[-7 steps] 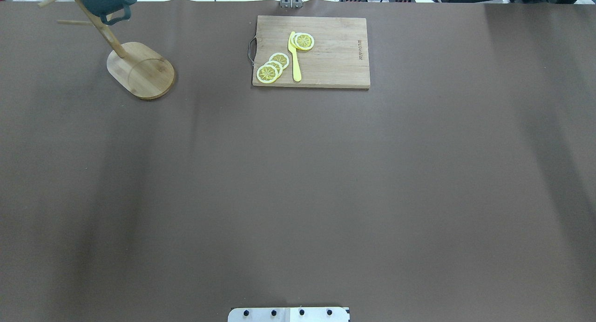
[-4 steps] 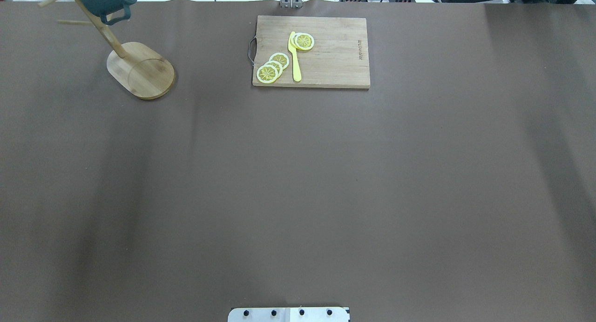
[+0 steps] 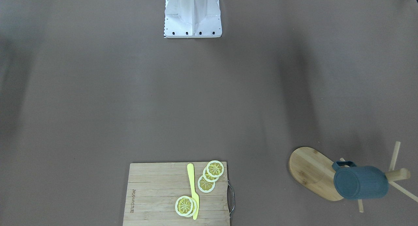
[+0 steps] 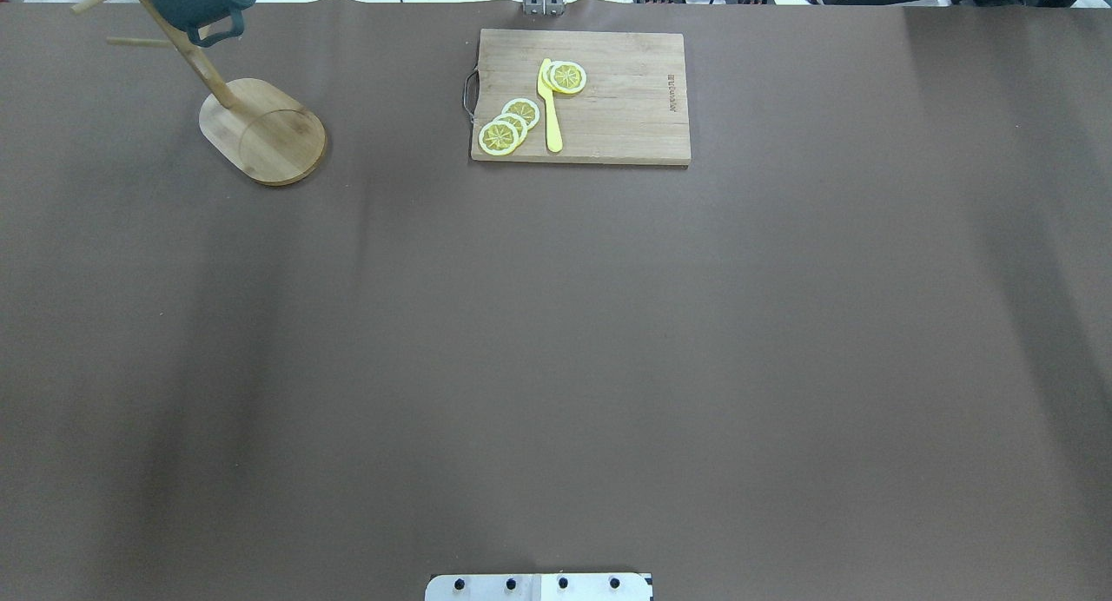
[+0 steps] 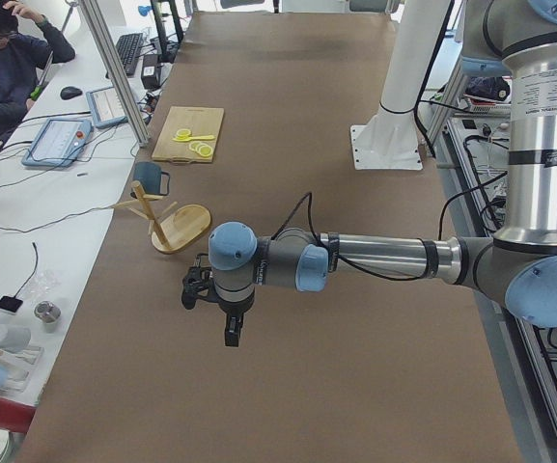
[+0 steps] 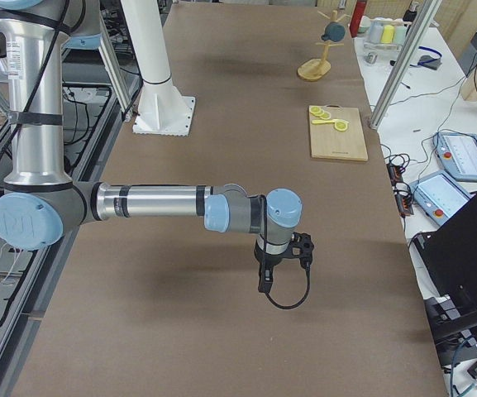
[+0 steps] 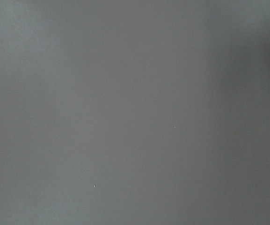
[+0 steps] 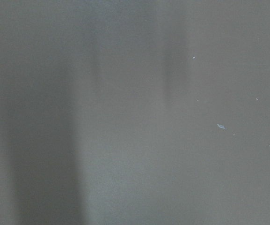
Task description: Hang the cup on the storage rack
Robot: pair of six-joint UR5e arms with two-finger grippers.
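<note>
Exterior front-facing view: the cup (image 3: 361,183), a dark teal-blue, faintly ribbed cylinder with a small loop handle, hangs on its side on the storage rack (image 3: 310,170). Its flat teal end faces the camera, above the rack's oval bamboo base. The left tool (image 5: 232,331) and the right tool (image 6: 264,279) point down over the bare desk (image 3: 130,105), well apart from the cup. I cannot tell whether either is open or closed.

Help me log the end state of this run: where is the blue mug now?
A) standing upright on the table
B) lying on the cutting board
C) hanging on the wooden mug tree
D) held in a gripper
C: the mug hangs sideways from a peg of the mug tree, above its base and off the table.
</note>
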